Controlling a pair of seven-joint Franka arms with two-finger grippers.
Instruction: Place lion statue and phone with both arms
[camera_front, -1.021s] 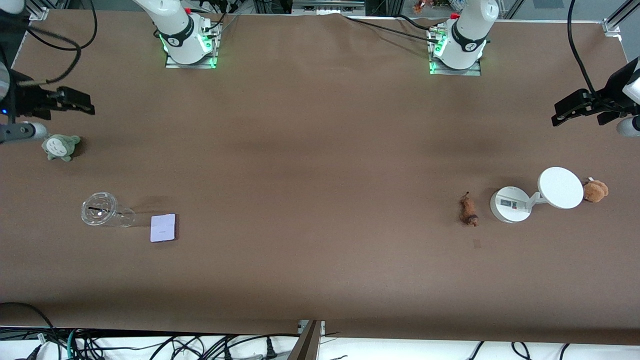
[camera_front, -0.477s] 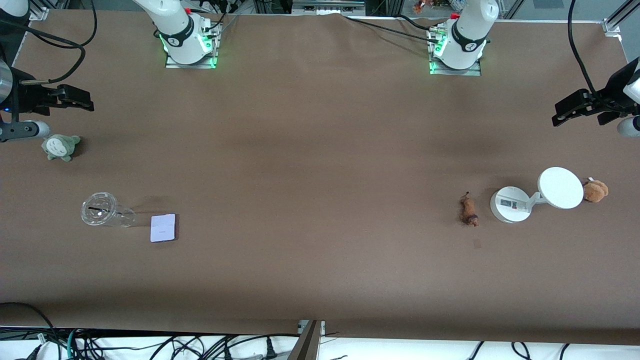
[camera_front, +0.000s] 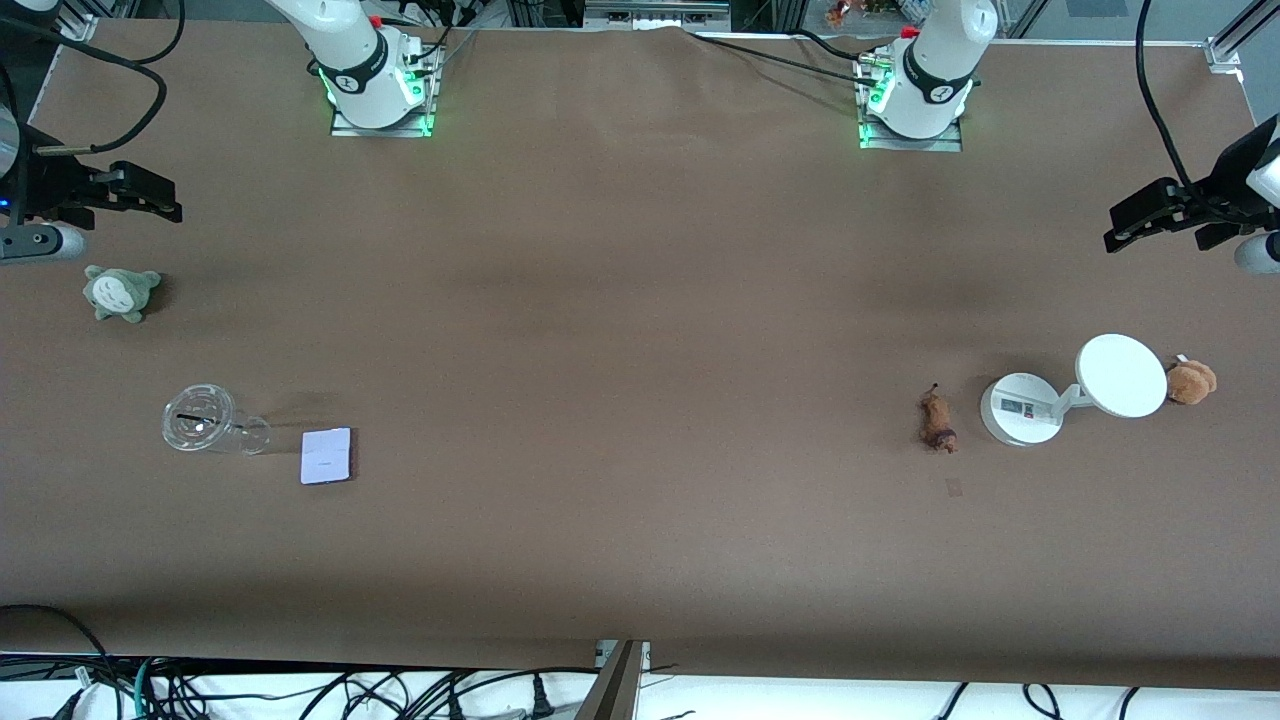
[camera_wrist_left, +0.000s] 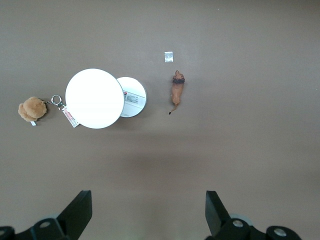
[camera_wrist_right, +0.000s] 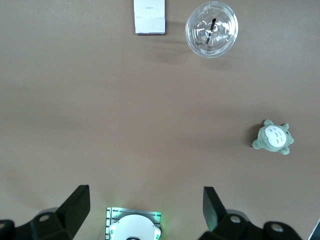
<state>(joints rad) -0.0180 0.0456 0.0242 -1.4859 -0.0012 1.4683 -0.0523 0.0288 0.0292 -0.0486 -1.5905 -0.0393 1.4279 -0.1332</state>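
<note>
The lion statue (camera_front: 937, 421), small and orange-brown with a darker end, lies on the table toward the left arm's end, beside a white stand; it also shows in the left wrist view (camera_wrist_left: 176, 91). The phone (camera_front: 326, 456), a flat pale rectangle, lies toward the right arm's end beside a clear cup, and appears in the right wrist view (camera_wrist_right: 149, 16). My left gripper (camera_front: 1118, 233) hangs open and empty high over the table's edge at its own end. My right gripper (camera_front: 170, 203) hangs open and empty high over the edge at the right arm's end.
A white round-based stand (camera_front: 1020, 408) with a disc (camera_front: 1121, 375) and a brown plush (camera_front: 1190, 382) sit beside the lion. A clear lidded cup (camera_front: 200, 420) lies beside the phone. A grey-green plush (camera_front: 120, 292) sits below the right gripper. Arm bases (camera_front: 375, 90) (camera_front: 915, 100) stand at the table's back edge.
The right gripper has drifted a little away from the grey-green plush, toward the table's end. The left arm and all the objects have stayed still.
</note>
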